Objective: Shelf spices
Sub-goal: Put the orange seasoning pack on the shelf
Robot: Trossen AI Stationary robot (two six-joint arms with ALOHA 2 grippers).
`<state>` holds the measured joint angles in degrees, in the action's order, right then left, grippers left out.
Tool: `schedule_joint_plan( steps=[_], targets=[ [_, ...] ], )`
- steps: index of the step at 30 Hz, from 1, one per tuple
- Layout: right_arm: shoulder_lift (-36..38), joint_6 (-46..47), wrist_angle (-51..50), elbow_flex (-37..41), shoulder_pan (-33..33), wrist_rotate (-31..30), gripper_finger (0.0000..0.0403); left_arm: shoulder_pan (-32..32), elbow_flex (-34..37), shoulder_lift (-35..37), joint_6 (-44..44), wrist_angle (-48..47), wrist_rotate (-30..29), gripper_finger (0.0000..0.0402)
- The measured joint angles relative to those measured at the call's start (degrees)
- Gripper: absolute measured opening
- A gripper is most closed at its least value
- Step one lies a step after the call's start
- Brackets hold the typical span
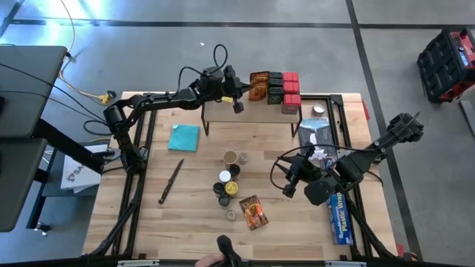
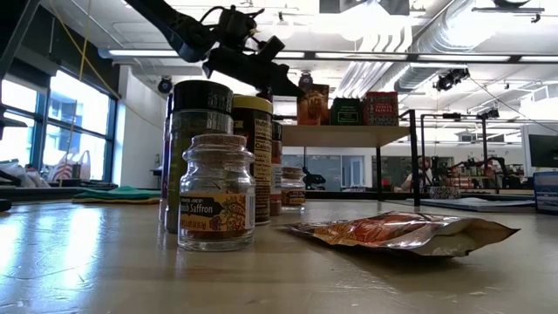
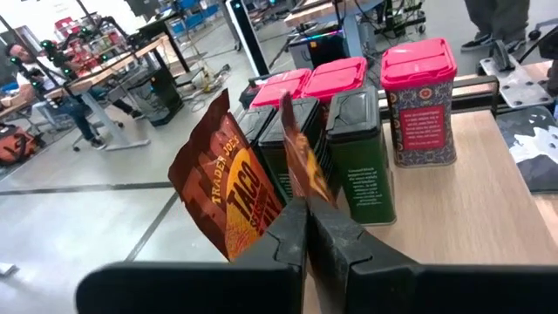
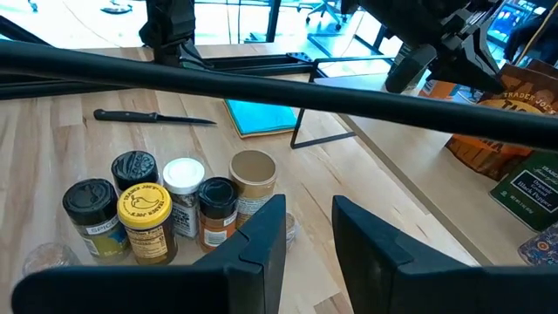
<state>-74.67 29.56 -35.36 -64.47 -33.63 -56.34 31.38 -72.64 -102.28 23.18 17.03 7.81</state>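
**Packet held at the shelf, jars clustered mid-table**

Nearest the low camera, a clear saffron jar (image 2: 215, 193) is seen standing on the wooden tabletop (image 1: 193, 200), with a flat orange-brown packet (image 2: 401, 233) lying just beside it. Behind the saffron jar, a cluster of round jars (image 1: 229, 182) is gathered at mid-table, their lids black, white, yellow and tan. A black knife (image 1: 171, 181) and a teal cloth (image 1: 184, 138) are laid to the left of the cluster, well apart from it. Beyond the table, a grey concrete floor and a workshop with benches and ceiling ducts are visible.

The shelf (image 1: 223, 110) is set at the far edge of the table. Its right portion is filled with dark green tins (image 3: 362, 153), red boxes (image 1: 290, 81) and an upright taco packet (image 3: 228, 194); its left portion is bare wood. A blue plastic-wrap box (image 1: 339, 215) is laid along the table's right edge.

The left arm is stretched across to the shelf, and the left gripper (image 3: 305, 212) is closed tight on a second orange-brown packet (image 3: 301, 161), held upright beside the taco packet. The right gripper (image 4: 305, 228) is held high right of the jars, its fingers (image 4: 261, 235) parted and holding nothing.
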Motion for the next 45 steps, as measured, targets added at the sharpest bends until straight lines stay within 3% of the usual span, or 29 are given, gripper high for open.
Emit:
schedule_joint_plan(
  steps=[33,45],
  targets=[
    [0.0,-0.02,-0.15,0.0,0.02,0.0,0.0089,0.54,-0.11,-2.38,0.37,5.08,0.19,0.0],
    [0.0,-0.02,-0.2,0.0,0.02,0.14,0.0089,-0.98,0.02,-2.01,0.47,5.5,-4.02,0.0001]
  ],
)
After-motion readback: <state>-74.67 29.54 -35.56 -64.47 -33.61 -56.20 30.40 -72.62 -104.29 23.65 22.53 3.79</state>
